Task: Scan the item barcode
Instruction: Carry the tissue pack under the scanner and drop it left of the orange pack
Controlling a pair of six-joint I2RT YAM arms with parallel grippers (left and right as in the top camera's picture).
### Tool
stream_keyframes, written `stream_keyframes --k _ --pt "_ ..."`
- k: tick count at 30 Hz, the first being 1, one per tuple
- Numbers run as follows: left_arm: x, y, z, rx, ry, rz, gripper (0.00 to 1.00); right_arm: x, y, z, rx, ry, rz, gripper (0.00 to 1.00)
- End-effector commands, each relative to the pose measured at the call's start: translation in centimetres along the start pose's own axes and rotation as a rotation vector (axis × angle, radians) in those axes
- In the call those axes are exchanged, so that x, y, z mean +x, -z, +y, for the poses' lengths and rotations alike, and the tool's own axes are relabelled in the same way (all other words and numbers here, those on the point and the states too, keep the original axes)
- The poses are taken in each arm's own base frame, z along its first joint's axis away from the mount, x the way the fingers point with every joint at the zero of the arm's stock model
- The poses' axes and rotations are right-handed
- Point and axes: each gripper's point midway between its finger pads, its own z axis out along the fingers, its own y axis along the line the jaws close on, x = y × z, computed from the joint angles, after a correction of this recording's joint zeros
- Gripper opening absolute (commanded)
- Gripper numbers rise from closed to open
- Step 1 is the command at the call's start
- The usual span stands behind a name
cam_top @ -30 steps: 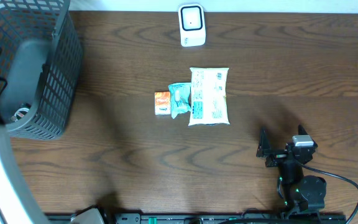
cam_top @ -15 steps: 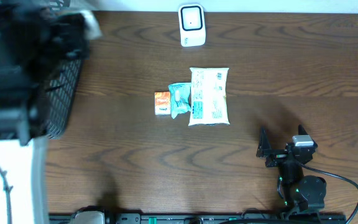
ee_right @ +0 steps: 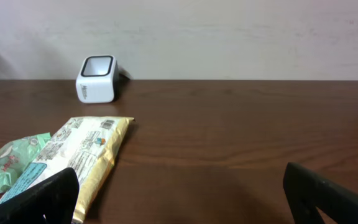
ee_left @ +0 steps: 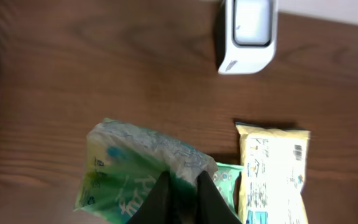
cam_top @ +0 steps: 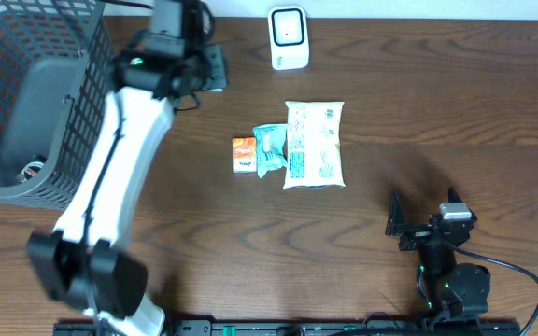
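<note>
The green packet point(ee_left: 129, 180) in my left pincer point(ee_left: 183, 185) runs off the bottom of the left wrist view, and overhead my own wrist hides it. The scanner point(ee_left: 247, 34) is cut by the left wrist view's top edge, and the print on the packet is blurred.

Shop-checkout mock-up around me: scanner point(cam_top: 288, 37) at 12 o'clock, plastic basket point(cam_top: 26, 56) at 10, snack packets point(cam_top: 315, 145) mid-table point(cam_top: 437, 93).

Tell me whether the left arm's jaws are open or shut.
Shut, gripping the green packet: the left wrist view shows both jaws pinched together on its crinkled edge.
</note>
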Motion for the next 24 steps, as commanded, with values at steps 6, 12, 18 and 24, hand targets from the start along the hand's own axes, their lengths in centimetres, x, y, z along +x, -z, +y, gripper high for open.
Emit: stream_keyframes --k 6,12,18,24 --pt "3.6 -8.6 1.7 -0.102 0.296 0.139 0.07 0.0 0.0 -0.1 0.005 -0.010 -0.001 0.99" --pt "6.7 -13.3 2.5 -0.150 0.310 0.232 0.07 0.0 0.0 -0.1 0.005 -0.010 -0.001 0.99" --pt "8.8 -15.6 2.6 -0.170 0.285 0.286 0.09 0.0 0.0 -0.1 0.005 -0.010 -0.001 0.99" --pt "9.4 -15.6 1.4 -0.159 0.260 0.297 0.28 0.0 0.0 -0.1 0.005 -0.010 -0.001 0.99"
